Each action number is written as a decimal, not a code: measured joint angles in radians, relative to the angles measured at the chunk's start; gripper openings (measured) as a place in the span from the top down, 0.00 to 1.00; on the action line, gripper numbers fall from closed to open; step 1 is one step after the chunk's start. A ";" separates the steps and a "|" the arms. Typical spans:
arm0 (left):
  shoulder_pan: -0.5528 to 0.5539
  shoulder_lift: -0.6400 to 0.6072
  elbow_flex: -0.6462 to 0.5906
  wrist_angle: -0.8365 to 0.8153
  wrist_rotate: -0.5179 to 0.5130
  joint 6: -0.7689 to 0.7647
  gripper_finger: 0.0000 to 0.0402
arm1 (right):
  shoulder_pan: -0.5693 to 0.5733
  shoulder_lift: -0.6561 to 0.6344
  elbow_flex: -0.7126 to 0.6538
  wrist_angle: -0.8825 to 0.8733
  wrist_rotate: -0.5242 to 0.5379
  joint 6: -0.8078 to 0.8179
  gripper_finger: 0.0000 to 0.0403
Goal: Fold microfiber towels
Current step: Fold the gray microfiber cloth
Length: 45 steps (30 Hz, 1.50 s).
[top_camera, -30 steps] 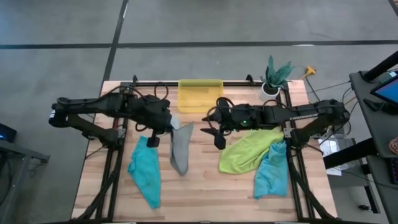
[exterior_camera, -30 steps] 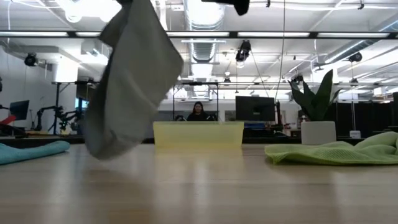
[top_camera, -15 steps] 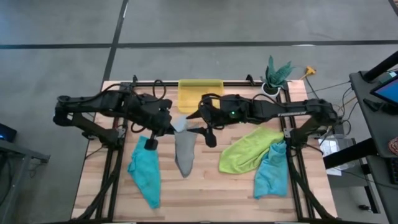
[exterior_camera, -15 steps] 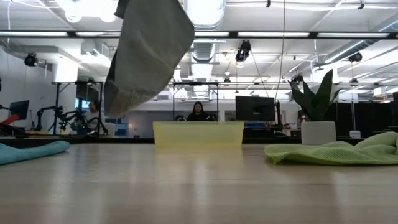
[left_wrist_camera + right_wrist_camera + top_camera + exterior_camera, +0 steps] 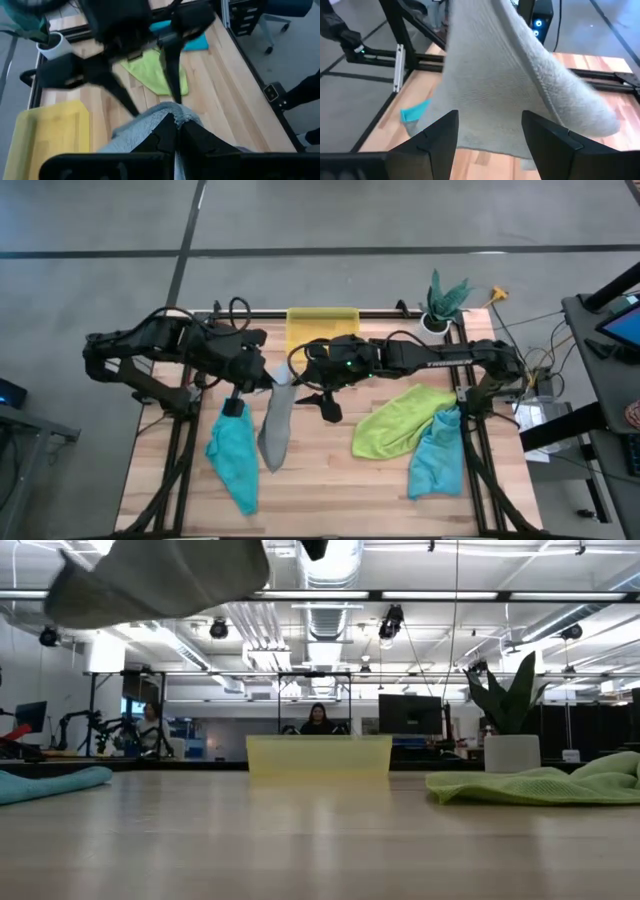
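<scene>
Right now the left gripper (image 5: 268, 376) has its fingers (image 5: 167, 135) pinched tight on an edge of the grey towel (image 5: 274, 420), holding it up off the worktop (image 5: 330, 480) so the cloth hangs and trails toward the front edge. From table height the grey towel shows only at the top of the picture, well clear of the wood. The right gripper (image 5: 318, 394) sits just beside it toward the middle of the worktop, its fingers (image 5: 435, 137) spread apart with nothing between them; from its own camera the grey cloth drapes just beyond those spread fingers.

One teal towel (image 5: 234, 460) lies crumpled near the front left, close to the hanging grey one. The lime green towel (image 5: 400, 420) is spread loosely on the right half, and the second teal towel (image 5: 437, 458) lies against its right end, their edges touching or overlapping.

At the back edge stands a yellow bin (image 5: 322, 331), and a potted plant (image 5: 441, 304) stands at the back right corner. Beyond the worktop, a person (image 5: 318, 720) sits at a desk far back in the room.
</scene>
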 joint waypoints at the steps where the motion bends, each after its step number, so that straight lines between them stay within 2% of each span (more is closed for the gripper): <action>1: -0.005 0.008 0.009 -0.009 -0.001 0.000 1.00 | -0.003 0.000 0.000 -0.011 0.001 0.000 0.47; 13: -0.076 0.044 0.099 -0.084 0.010 0.003 1.00 | -0.067 -0.062 0.017 -0.072 0.012 -0.005 0.47; 19: -0.084 0.066 0.175 -0.112 -0.005 0.007 1.00 | -0.083 -0.046 0.014 -0.084 -0.064 -0.020 0.47; 31: -0.100 0.135 0.291 -0.150 -0.019 0.032 1.00 | -0.084 -0.017 0.014 0.003 -0.173 0.031 0.47; 37: -0.100 0.137 0.312 -0.242 -0.102 0.056 1.00 | -0.084 -0.016 0.014 -0.016 -0.177 0.061 0.47; 40: -0.099 0.118 0.311 -0.255 -0.141 0.056 1.00 | -0.084 -0.017 0.014 -0.029 -0.180 0.062 0.51; 45: -0.099 0.105 0.319 -0.250 -0.193 0.058 1.00 | -0.082 -0.018 0.014 -0.026 -0.205 0.065 0.64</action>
